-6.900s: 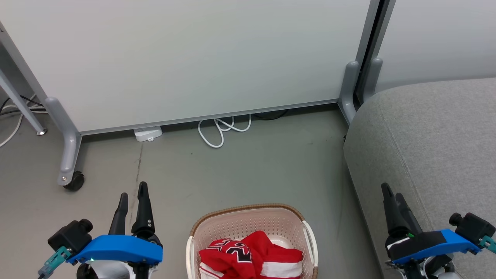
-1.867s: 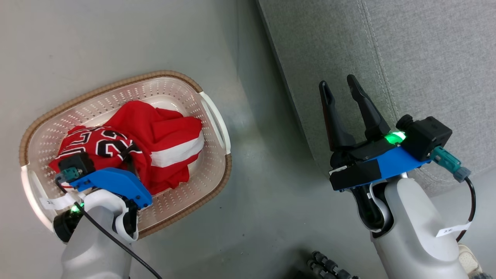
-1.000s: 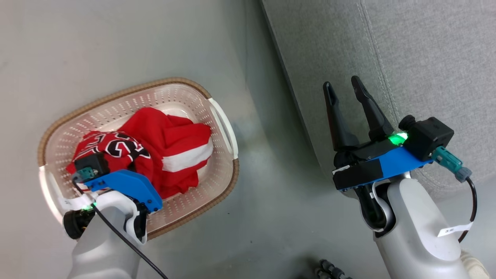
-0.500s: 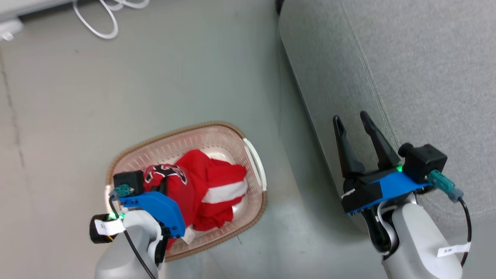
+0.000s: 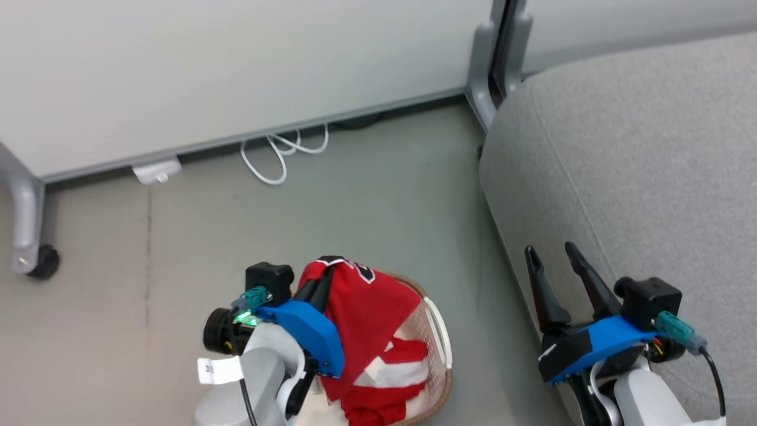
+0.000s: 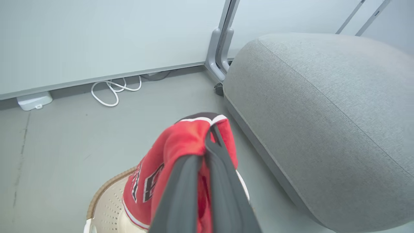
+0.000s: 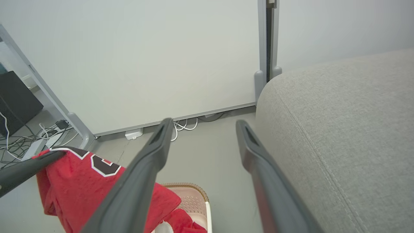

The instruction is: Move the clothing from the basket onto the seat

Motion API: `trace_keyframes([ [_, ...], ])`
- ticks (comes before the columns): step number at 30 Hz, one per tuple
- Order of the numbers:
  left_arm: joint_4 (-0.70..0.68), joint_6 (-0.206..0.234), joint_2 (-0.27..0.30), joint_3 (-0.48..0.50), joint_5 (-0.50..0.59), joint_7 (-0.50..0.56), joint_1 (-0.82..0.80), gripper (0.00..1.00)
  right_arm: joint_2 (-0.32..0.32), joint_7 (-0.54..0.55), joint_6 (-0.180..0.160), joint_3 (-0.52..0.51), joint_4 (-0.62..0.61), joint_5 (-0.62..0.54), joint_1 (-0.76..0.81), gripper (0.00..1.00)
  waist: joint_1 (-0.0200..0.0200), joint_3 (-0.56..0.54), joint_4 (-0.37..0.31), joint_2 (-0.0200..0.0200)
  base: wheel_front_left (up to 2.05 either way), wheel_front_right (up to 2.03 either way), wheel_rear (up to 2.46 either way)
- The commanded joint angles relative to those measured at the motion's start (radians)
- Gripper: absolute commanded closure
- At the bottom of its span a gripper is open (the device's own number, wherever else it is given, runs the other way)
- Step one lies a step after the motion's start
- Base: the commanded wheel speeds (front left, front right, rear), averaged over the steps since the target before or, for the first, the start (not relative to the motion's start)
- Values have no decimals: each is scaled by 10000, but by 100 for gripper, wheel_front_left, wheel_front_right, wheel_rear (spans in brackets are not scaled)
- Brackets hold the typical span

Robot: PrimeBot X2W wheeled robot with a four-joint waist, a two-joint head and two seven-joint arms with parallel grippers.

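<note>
The jersey (image 5: 366, 307) is being clenched in the left pincer (image 5: 326, 274), best raised clear of the basket (image 5: 442, 349) toward the three-o'clock seat (image 5: 639, 177); right pincer (image 5: 549, 249) released.

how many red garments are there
2. The jersey hangs from the shut left gripper over the basket; the white-banded garment lies in the basket. More could be hidden beneath.

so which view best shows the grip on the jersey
The left wrist view: the left gripper is shut on the jersey, close up. The head view shows it smaller; the right wrist view, at its left edge.
</note>
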Motion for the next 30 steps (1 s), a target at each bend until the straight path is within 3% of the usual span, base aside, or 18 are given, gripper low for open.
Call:
trace_keyframes([
  [1, -220, -23, -11, -234, -68, -65, 21, 100, -44, 84, 4, -55, -88, -82, 312, 0, 3, -837, 419, -1, 0, 0, 0],
  [16, -1861, 243, -11, -1695, -1016, 357, -1514, 100, -42, 841, 5, -78, -925, -107, 1315, 0, 3, -1655, 760, -1, 0, 0, 0],
  [30, -2208, 699, -6, -2580, -1645, 212, -2364, 100, -41, 1012, 5, -27, -1180, -53, 1460, 0, 3, -1723, 868, -1, 0, 0, 0],
])
